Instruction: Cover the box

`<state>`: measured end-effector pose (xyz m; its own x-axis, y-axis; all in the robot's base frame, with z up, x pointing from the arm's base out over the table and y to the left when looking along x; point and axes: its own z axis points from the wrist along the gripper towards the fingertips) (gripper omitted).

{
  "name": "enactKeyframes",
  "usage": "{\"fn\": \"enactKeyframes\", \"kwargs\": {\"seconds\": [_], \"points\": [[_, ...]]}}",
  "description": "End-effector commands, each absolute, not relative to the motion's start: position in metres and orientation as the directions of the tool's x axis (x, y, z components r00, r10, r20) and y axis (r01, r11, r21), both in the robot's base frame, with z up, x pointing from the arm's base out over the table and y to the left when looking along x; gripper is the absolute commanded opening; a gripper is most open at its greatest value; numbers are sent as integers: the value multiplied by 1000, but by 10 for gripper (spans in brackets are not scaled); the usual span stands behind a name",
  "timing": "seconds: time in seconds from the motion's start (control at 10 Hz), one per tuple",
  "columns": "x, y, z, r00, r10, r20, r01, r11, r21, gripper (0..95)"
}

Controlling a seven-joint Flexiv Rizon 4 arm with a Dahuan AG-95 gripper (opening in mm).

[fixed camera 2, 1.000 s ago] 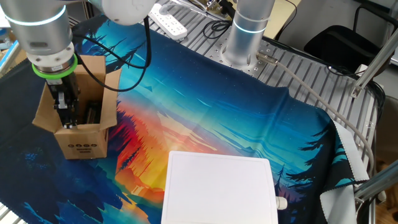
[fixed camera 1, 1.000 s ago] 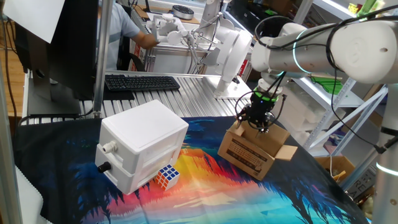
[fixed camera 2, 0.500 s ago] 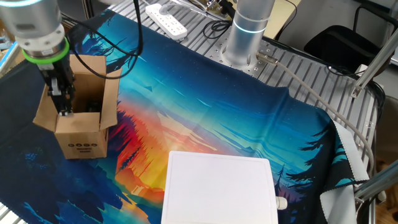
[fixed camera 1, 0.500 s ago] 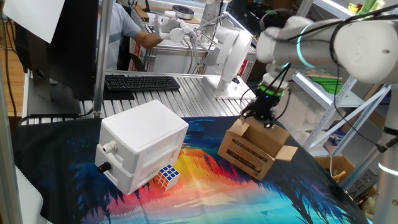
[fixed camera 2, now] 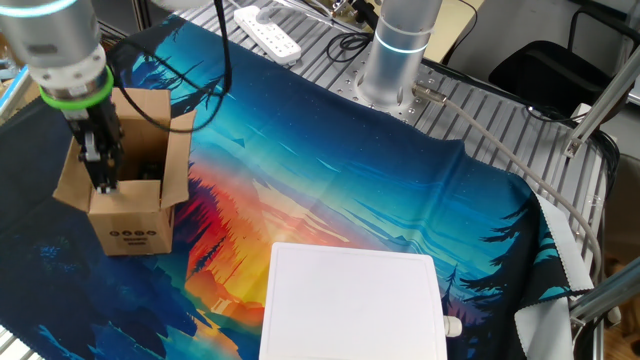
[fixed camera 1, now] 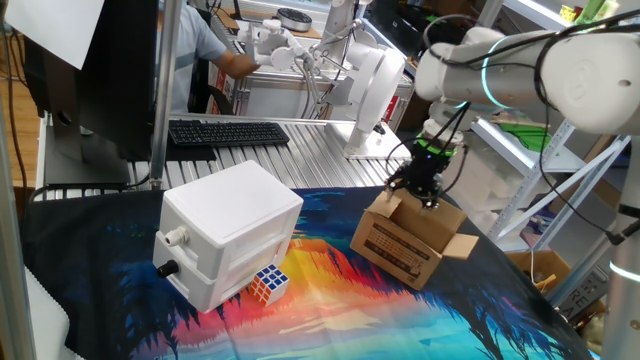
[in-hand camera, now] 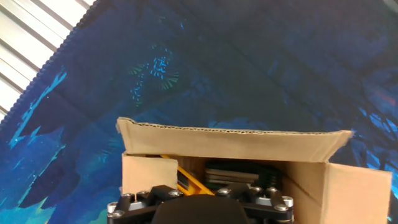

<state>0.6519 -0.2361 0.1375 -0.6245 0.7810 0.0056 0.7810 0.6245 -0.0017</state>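
The box (fixed camera 1: 400, 245) is a small brown carton with black print on its side, standing on the colourful cloth at the right. Its top flaps (fixed camera 2: 176, 150) stand open and spread outward. My gripper (fixed camera 1: 430, 198) hangs straight down over the box's opening (fixed camera 2: 140, 170), fingertips (fixed camera 2: 103, 183) about level with the rim, open with nothing between them. In the hand view the open box (in-hand camera: 230, 140) fills the lower half, and dark items with a yellow piece (in-hand camera: 186, 182) lie inside. The gripper's black housing (in-hand camera: 199, 211) and finger linkages show there.
A larger white plastic box with knobs (fixed camera 1: 228, 235) sits left of the carton, a Rubik's cube (fixed camera 1: 268, 283) at its foot. A keyboard (fixed camera 1: 228, 132) lies behind on the slatted table. The arm's base column (fixed camera 2: 400, 50) and a power strip (fixed camera 2: 268, 30) stand at the far edge.
The gripper has risen slightly over the box's opening. The box and its flaps have not moved.
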Motion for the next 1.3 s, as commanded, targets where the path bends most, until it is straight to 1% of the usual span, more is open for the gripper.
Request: {"fn": "enactKeyframes", "kwargs": {"seconds": [0.1,0.4,0.6,0.8,1.3], "points": [[655,-232,125,-627,779,-14,779,627,5,760],[658,-229,115,-627,778,-17,778,628,9,760],[655,-232,125,-628,778,-6,778,628,-2,760],[641,-243,151,-633,774,14,774,633,-14,760],[609,-255,160,-639,769,7,769,639,-20,760]]}}
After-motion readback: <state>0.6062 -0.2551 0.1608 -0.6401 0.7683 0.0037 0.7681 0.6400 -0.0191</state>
